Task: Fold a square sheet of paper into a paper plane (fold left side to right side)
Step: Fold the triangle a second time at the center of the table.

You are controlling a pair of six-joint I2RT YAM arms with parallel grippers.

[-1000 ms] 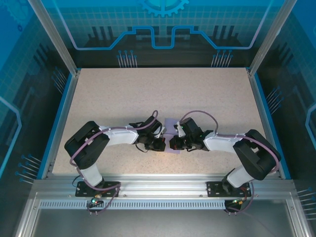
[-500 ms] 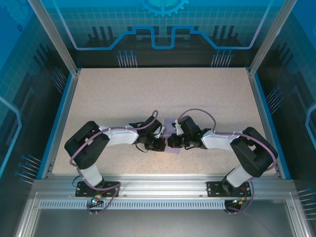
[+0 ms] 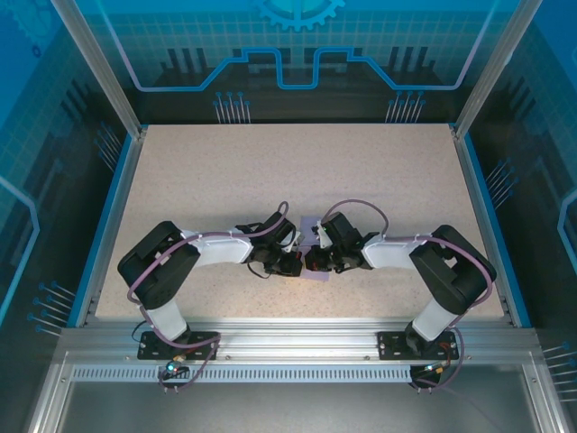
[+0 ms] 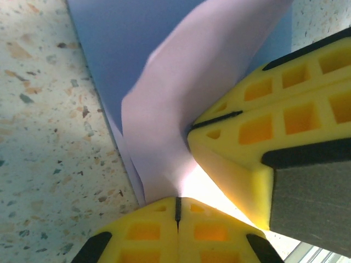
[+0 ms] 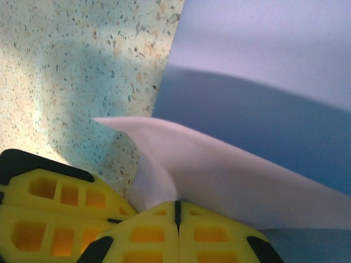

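The square sheet of paper point(image 3: 313, 225) is lavender and lies at the table's middle, mostly covered by both grippers. My left gripper point(image 3: 297, 262) and right gripper point(image 3: 312, 261) meet tip to tip over it. In the left wrist view, the left gripper point(image 4: 177, 201) is shut with a raised ridge of the sheet point(image 4: 181, 98) running into its tips, and the right fingers point(image 4: 241, 142) crowd in from the right. In the right wrist view, the right gripper point(image 5: 177, 204) is shut on a lifted pale flap point(image 5: 219, 170), whose free corner points left. The left fingers point(image 5: 55, 203) sit at lower left.
The speckled beige table point(image 3: 225, 180) is bounded by blue rails left point(image 3: 108, 225) and right point(image 3: 487, 216). An aluminium frame point(image 3: 297, 338) runs along the near edge. The arm bases stand at the bottom left point(image 3: 176, 343) and bottom right point(image 3: 424, 343).
The right arm has folded inwards, and its gripper has slid a little to the left, tighter against the left gripper. The left arm has stayed put.
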